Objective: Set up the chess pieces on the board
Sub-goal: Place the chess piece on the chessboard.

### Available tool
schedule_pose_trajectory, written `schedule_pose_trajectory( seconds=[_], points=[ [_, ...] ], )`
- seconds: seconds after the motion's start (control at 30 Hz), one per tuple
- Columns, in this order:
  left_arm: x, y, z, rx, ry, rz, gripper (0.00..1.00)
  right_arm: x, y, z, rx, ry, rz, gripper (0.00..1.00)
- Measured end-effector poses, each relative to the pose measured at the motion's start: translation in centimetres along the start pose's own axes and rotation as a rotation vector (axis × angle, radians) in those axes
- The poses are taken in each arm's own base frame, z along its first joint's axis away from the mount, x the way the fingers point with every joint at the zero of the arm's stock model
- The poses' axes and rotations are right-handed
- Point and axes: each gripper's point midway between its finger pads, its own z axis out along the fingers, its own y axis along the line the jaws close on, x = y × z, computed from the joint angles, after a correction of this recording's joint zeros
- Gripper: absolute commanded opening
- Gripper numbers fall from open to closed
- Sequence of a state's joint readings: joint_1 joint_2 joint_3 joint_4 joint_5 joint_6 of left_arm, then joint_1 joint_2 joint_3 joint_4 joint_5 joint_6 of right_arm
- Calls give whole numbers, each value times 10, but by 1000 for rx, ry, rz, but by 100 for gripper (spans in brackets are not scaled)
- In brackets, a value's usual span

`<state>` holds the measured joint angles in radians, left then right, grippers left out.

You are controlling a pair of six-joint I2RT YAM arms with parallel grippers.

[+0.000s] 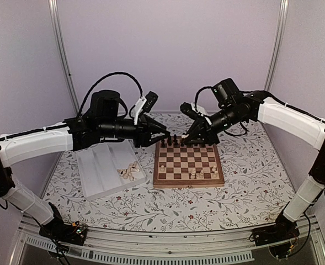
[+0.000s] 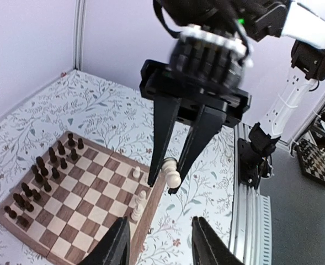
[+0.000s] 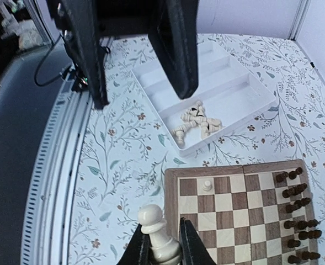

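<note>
My right gripper (image 3: 163, 245) is shut on a cream pawn (image 3: 155, 223), held in the air beyond the board's (image 3: 173, 182) corner, over the patterned cloth. The left wrist view shows the same pawn (image 2: 173, 172) pinched between the right gripper's black fingers (image 2: 163, 138). My left gripper (image 2: 161, 245) faces it, open, with nothing between its fingers. In the top view both grippers, left (image 1: 161, 134) and right (image 1: 191, 139), meet above the board's (image 1: 188, 179) far edge. A few cream pieces (image 1: 194, 173) stand on the near rows. More cream pieces (image 3: 195, 121) lie in the tray.
The white compartment tray (image 1: 99, 165) sits left of the board, with a heap of cream chessmen (image 1: 130, 173) in its near right corner. Dark chessmen (image 1: 176, 141) line the board's far rows, also seen as dark chessmen (image 3: 297, 221). Metal rails (image 1: 162, 243) edge the table front.
</note>
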<state>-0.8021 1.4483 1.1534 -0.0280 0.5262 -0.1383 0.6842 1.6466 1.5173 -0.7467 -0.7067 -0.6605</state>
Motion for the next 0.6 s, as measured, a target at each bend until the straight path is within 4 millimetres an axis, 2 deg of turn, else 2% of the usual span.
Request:
schedule_pose_trajectory(
  seconds=[0.17, 0.27, 0.43, 0.6],
  points=[
    [-7, -25, 18, -24, -81, 116, 42, -11, 2, -21, -117, -136, 139, 10],
    [-15, -36, 25, -26, -116, 169, 43, -16, 6, -26, -166, -174, 173, 10],
    [-21, -36, 35, -39, -136, 210, 42, -22, 14, -28, -217, -203, 193, 11],
    [-21, -31, 47, -46, -128, 219, 36, -21, 17, -28, -234, -210, 200, 12]
  ],
)
